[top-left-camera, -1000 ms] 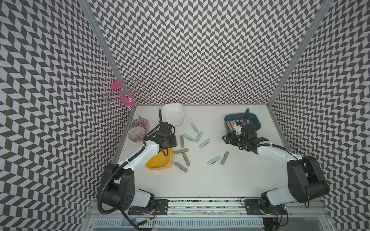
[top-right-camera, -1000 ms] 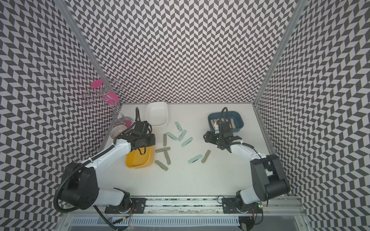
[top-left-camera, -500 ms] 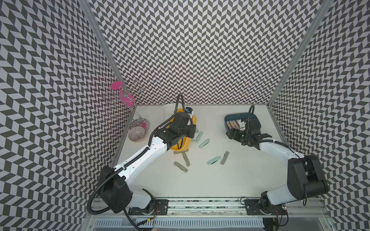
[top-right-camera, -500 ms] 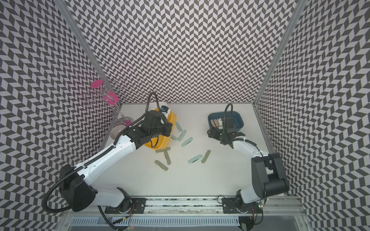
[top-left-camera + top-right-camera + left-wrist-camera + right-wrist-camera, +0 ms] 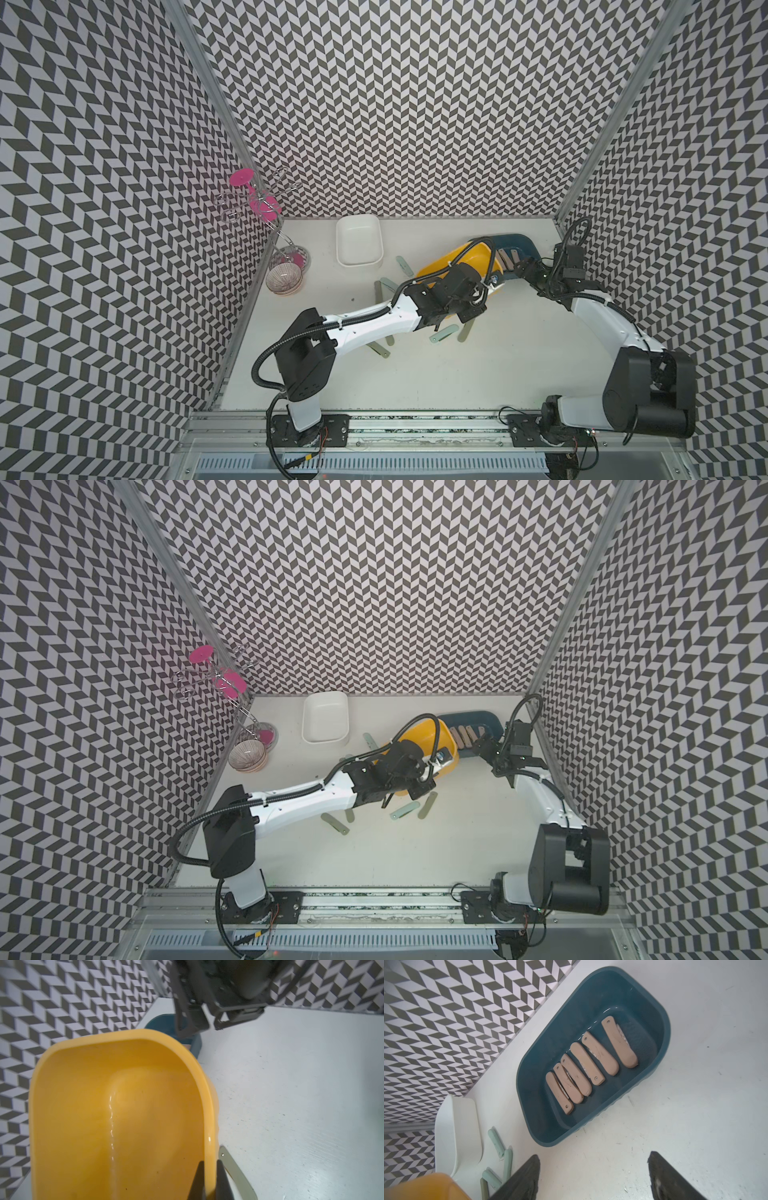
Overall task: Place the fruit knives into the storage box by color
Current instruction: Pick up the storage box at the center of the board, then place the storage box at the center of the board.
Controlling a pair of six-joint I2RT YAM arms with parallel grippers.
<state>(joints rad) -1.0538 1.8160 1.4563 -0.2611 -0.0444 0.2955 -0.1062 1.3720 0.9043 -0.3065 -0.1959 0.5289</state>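
Just beside the blue box (image 5: pixel 591 1001), the left end effector (image 5: pixel 210 1164) pinches the yellow box (image 5: pixel 116 1115) by its rim. It is best set down level, clear of the loose green knives (image 5: pixel 444 335). The right end effector (image 5: pixel 595 1155) gapes empty, with the peach knives (image 5: pixel 591 1059) inside that blue box.

Materials & finish: boxes, knives, tabletop

Glossy smooth plastic w/ streak highlights inside: yellow box (image 5: pixel 116 1105). Semi-gloss plastic, ext. wall faintly ribbed: blue box (image 5: pixel 535 1088). Smooth satin plastic: white box (image 5: pixel 456 1132). Matt, scuffed, small metal rivet at one end: peach-pink knives (image 5: pixel 619 1043). Matt, plastic-looking, smooth: mint knives (image 5: pixel 496 1142), olive knife (image 5: pixel 236 1172). Matt white w/ fine scratches & dark specks: table (image 5: pixel 675 1115).
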